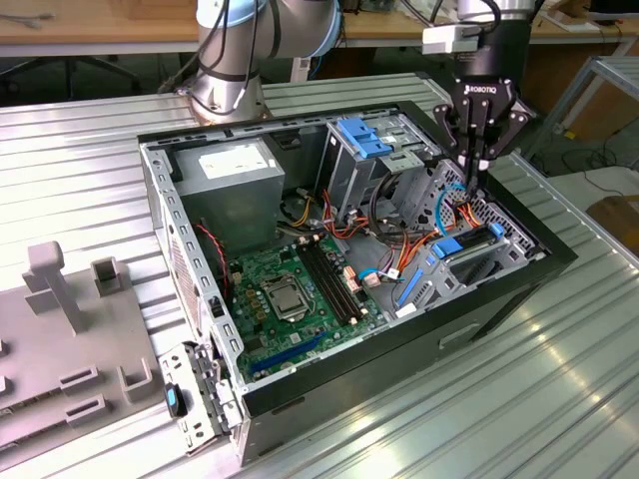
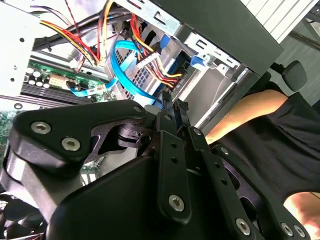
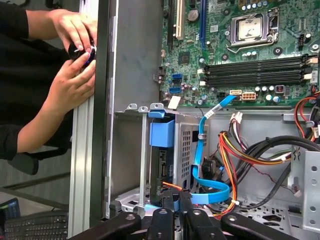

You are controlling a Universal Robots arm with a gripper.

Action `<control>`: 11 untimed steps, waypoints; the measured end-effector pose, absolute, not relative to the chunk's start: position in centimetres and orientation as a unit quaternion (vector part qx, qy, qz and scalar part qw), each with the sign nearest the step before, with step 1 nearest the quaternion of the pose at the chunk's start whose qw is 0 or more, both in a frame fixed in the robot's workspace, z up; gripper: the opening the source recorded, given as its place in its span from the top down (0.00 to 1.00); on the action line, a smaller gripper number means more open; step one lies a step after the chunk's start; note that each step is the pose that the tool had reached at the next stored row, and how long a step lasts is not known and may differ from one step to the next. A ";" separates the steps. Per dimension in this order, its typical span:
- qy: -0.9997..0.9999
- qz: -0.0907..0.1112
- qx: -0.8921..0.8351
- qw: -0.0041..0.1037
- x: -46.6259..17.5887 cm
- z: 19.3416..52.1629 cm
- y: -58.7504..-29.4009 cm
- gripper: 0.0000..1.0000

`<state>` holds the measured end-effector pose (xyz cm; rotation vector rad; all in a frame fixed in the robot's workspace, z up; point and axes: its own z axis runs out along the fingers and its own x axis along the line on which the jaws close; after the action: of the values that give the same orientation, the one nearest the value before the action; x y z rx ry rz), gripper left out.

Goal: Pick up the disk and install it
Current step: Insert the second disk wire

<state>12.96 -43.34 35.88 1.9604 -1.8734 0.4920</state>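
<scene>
A ribbed metal desk (image 1: 559,389) is seen in the exterior view, carrying an open computer case (image 1: 399,369) with its green motherboard (image 1: 290,289) exposed. The pincer (image 1: 477,180) is held upright over the far corner of the case, its fingers nearly closed, most likely on a cable. The disk (image 1: 464,249) (dark face, blue rails) is seated in a bay just below and slightly nearer the camera than the pincer tips. A grey power supply (image 1: 235,180) sits well apart from the pincer, on the opposite side of the case.

In the second wrist view, the pincer (image 2: 173,102) is shown nearly closed, and a looped blue data cable (image 2: 125,75) and coloured power wires (image 2: 150,65) are found just beyond its tips. A person's arm (image 2: 235,117) is seen outside the case wall.

In the first wrist view, the pincer (image 3: 179,205) is placed at the looped blue data cable, which stretches away from the tips; whether this is the cable held cannot be told. A person's hands (image 3: 75,60) are held at the case's outer edge.
</scene>
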 end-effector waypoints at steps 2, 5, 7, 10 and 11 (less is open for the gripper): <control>-0.667 0.175 0.698 0.191 13.0 35.8 -43.9 0.84; -0.667 0.173 0.699 0.190 13.0 35.8 -44.9 0.84; -0.668 0.170 0.700 0.186 12.9 35.7 -45.4 0.84; -0.671 0.159 0.703 0.174 12.8 35.7 -46.2 0.84; -0.671 0.156 0.704 0.171 12.7 35.6 -46.4 0.84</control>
<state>12.74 -46.39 35.60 1.9985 -1.9065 0.4429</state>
